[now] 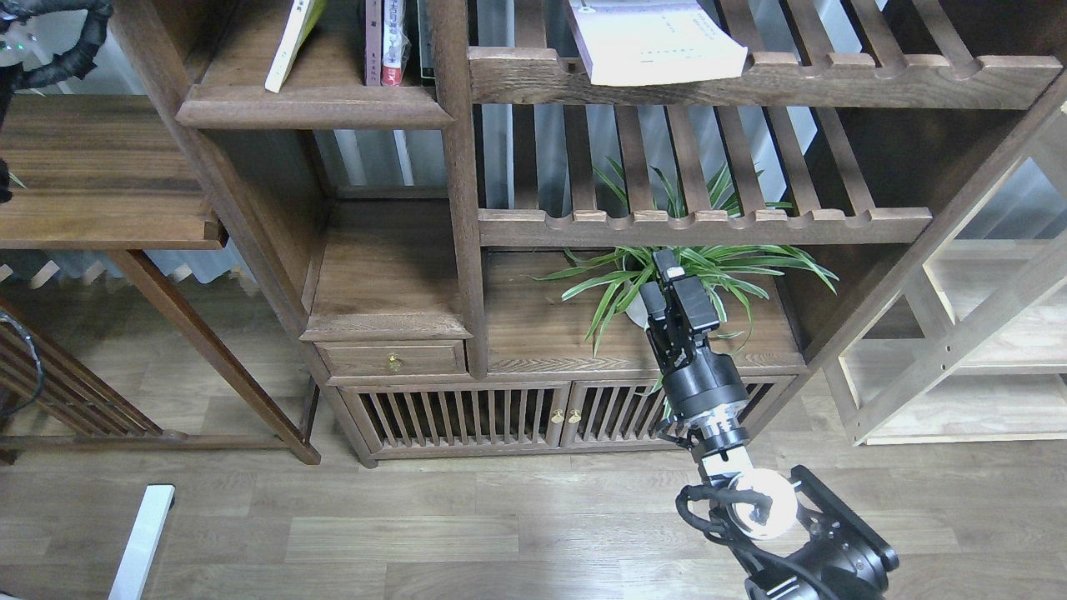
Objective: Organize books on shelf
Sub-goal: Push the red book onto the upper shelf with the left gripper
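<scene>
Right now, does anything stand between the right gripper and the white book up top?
Yes. The right gripper sits low by the plant, and the lower slatted rack crosses above it, between it and the white book lying on the upper rack.

The right arm is built of black cylindrical links, with a silver ring and a white round joint cap. A looped black cable is seen beside the cap. The right gripper is black, with a pale fingertip pad. Black cabling shows top left.
</scene>
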Controlling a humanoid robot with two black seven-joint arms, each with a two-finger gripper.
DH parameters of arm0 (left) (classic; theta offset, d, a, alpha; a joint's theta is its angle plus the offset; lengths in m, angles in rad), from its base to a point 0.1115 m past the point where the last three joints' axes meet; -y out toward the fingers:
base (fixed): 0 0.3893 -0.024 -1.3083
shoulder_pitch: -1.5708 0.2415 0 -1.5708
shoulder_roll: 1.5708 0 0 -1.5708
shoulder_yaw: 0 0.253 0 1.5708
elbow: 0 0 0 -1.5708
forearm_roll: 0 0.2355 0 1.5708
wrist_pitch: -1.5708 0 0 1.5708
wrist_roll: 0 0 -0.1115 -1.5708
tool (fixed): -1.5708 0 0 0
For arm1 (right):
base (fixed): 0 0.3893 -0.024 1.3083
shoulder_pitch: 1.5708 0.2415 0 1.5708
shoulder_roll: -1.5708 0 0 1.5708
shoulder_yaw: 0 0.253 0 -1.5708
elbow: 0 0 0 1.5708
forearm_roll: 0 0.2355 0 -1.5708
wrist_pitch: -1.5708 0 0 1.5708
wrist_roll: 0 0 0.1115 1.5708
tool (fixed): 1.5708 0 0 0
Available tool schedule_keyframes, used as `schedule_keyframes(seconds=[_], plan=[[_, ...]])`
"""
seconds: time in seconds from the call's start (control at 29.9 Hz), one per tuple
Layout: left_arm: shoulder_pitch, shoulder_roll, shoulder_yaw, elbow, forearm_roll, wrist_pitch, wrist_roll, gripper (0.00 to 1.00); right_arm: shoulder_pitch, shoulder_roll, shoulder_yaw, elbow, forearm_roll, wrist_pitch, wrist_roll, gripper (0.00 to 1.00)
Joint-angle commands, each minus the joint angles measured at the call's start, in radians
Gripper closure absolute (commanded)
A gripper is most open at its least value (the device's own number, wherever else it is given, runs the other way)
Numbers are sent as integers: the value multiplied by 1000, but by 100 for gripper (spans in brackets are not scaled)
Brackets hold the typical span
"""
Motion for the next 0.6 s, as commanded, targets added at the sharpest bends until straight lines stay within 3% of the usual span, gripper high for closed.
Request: schedule_keyframes(seconds=[0.0,0.57], plan=[[-1,-19,15,18,-1,1,-11,93,-8,0,0,0,0,0,0,18],[-26,-55,68,67,1,8,-33,88,-13,-11,0,5,9,0,0,18]])
